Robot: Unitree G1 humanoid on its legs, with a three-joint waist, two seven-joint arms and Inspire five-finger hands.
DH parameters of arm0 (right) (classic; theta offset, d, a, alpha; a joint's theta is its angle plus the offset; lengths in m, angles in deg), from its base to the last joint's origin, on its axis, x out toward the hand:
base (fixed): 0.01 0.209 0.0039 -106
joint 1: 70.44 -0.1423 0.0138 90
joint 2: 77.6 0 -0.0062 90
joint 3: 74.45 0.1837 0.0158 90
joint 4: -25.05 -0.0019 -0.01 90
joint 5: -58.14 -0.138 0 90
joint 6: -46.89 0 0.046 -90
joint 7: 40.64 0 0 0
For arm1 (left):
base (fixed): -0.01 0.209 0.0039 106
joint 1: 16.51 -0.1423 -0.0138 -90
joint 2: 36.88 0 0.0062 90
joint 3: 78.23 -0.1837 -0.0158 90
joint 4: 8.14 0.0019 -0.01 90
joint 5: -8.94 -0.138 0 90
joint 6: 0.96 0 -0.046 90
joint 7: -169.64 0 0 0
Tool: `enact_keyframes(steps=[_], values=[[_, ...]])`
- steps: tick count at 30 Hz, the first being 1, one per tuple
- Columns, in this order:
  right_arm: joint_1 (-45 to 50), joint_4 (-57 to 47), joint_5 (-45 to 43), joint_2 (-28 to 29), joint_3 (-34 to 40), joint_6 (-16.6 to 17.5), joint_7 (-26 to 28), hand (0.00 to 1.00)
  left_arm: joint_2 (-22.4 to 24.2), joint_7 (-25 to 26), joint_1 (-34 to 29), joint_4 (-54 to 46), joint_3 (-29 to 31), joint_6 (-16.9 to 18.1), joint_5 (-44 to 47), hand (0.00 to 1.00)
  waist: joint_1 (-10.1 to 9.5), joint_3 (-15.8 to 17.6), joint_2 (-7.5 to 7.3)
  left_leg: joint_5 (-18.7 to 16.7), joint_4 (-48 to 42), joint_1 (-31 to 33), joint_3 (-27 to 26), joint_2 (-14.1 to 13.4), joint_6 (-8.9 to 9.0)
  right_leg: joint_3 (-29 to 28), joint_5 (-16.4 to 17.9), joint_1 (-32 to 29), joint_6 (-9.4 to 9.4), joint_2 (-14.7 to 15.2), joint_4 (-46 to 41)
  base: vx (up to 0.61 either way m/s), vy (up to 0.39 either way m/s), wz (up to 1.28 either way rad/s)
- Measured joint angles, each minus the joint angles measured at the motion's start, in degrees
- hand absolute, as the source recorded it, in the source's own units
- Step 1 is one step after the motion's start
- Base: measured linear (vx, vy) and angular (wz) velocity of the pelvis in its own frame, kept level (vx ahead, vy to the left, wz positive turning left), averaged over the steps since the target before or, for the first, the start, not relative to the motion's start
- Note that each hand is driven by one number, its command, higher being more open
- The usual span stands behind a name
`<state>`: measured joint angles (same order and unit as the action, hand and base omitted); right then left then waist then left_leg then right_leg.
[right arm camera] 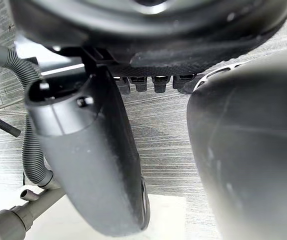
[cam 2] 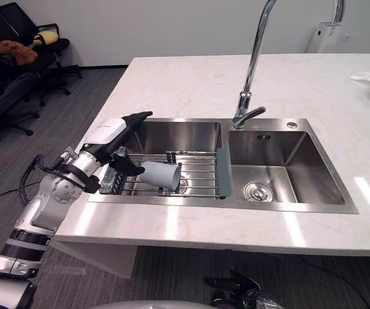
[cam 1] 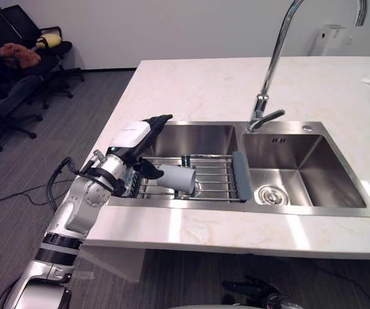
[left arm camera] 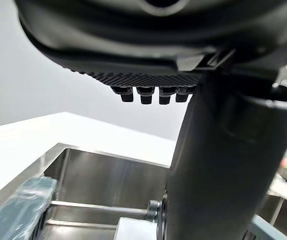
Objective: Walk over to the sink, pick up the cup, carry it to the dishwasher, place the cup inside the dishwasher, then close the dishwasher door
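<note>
Evidently the cup (cam 1: 177, 179) (sideways on a rack (cam 1: 218, 175)) could be rolled away by the open, empty left robot hand (cam 1: 132, 136).

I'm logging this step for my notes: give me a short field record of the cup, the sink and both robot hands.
cup: on its side on the wire rack
wire rack: across the left basin of the sink
left robot hand: open, fingers straight, thumb by the cup
right robot hand: open, low over the floor
grasp: not yet made
</note>
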<state>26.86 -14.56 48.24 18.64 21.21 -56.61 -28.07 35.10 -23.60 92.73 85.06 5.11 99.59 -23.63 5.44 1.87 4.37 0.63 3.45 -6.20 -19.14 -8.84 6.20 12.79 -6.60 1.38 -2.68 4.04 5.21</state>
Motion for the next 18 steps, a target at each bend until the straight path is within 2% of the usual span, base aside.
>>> enact_keyframes(steps=[9, 14, 18], values=[[0.25, 3.03, 0.16, -0.31, 2.33, 0.12, 0.12, 1.0, -0.11, -3.04, -0.24, 1.85, 0.04, 2.06, -0.03, 1.0, 0.57, -0.01, -0.03, 0.43, 0.74, -0.51, -0.9, 0.19, -0.08, -0.79, -0.24, -0.38, -0.21, -0.17, 0.01, 0.0, -0.001, -0.05], [0.67, 3.56, 0.76, -0.21, 2.95, 0.04, 0.15, 1.0, 0.71, -3.27, -1.89, 3.89, -0.29, 0.92, -0.07, 1.0, 1.5, 0.0, -0.03, 0.28, 1.24, -1.37, -1.79, 0.56, -0.25, -1.57, -0.34, -0.27, -0.38, -0.05, 0.02, 0.01, 0.007, -0.09], [1.12, 3.7, 1.03, -0.21, 2.99, 0.03, 0.24, 1.0, 1.62, -3.35, -3.52, 4.08, -4.0, 0.29, -0.1, 1.0, 1.77, 0.05, -0.12, 0.12, 1.3, -1.82, -1.97, 1.04, -0.52, -1.86, -0.5, 0.01, -0.67, 0.15, 0.05, -0.03, 0.003, -0.02]])
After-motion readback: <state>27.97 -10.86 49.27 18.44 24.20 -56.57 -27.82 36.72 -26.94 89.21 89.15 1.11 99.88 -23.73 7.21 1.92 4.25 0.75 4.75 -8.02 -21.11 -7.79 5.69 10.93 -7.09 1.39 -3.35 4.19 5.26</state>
